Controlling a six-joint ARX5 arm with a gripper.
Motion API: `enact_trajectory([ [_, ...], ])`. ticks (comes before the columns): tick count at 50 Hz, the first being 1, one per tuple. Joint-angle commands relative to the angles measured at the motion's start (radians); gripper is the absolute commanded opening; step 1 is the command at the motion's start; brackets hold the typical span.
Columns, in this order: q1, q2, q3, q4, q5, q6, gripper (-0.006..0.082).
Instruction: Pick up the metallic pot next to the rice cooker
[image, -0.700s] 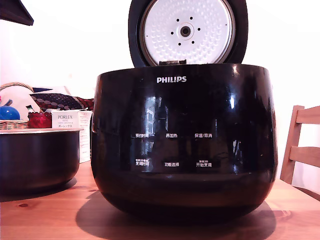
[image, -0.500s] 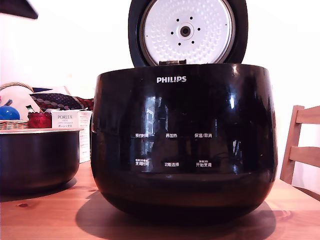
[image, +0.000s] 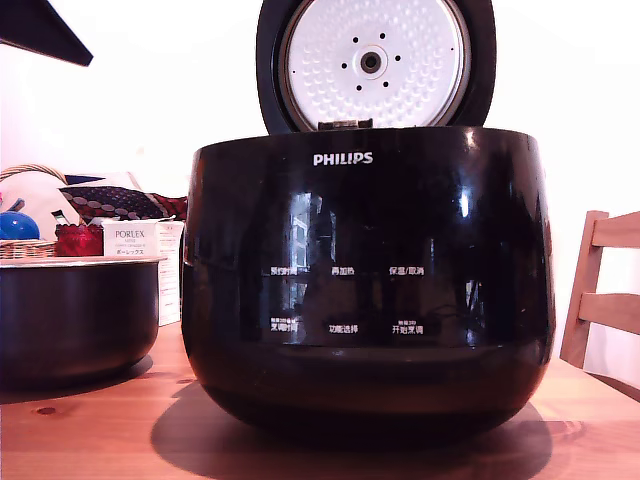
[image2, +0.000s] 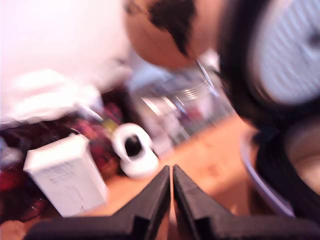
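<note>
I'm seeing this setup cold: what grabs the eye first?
The glossy black PHILIPS rice cooker fills the middle of the exterior view, its lid standing open. The dark metallic pot sits on the wooden table at that view's left. In the blurred wrist view, the gripper is shut.

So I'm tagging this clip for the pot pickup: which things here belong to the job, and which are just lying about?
Belong to the job:
- metallic pot, at the exterior view's left
- rice cooker, lid up
- gripper, fingers nearly together, holding nothing

Just lying about:
- PORLEX box
- wicker basket
- wooden chair
- small white camera-like gadget
</note>
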Motion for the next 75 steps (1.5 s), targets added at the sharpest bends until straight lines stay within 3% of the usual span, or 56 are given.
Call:
enact_trajectory([
  [1, 0.004, -0.002, 0.048, -0.085, 0.029, 0.143, -0.0024],
  [2, 0.004, -0.001, 0.060, -0.130, 0.030, 0.227, -0.0024],
  [11, 0.004, 0.034, 0.172, -0.455, 0.026, 0.349, -0.0024],
  [22, 0.004, 0.113, 0.288, -0.766, -0.034, 0.392, -0.0024],
  [33, 0.004, 0.234, 0.376, -0.949, -0.101, 0.395, -0.0024],
  [40, 0.004, 0.319, 0.405, -0.987, -0.161, 0.395, 0.0004],
  [47, 0.004, 0.391, 0.413, -0.969, -0.182, 0.395, 0.0249],
  [52, 0.004, 0.429, 0.413, -0.914, -0.215, 0.395, 0.0334],
  [62, 0.004, 0.484, 0.413, -0.825, -0.240, 0.466, 0.0403],
  [75, 0.004, 0.574, 0.413, -0.792, -0.246, 0.496, 0.0402],
])
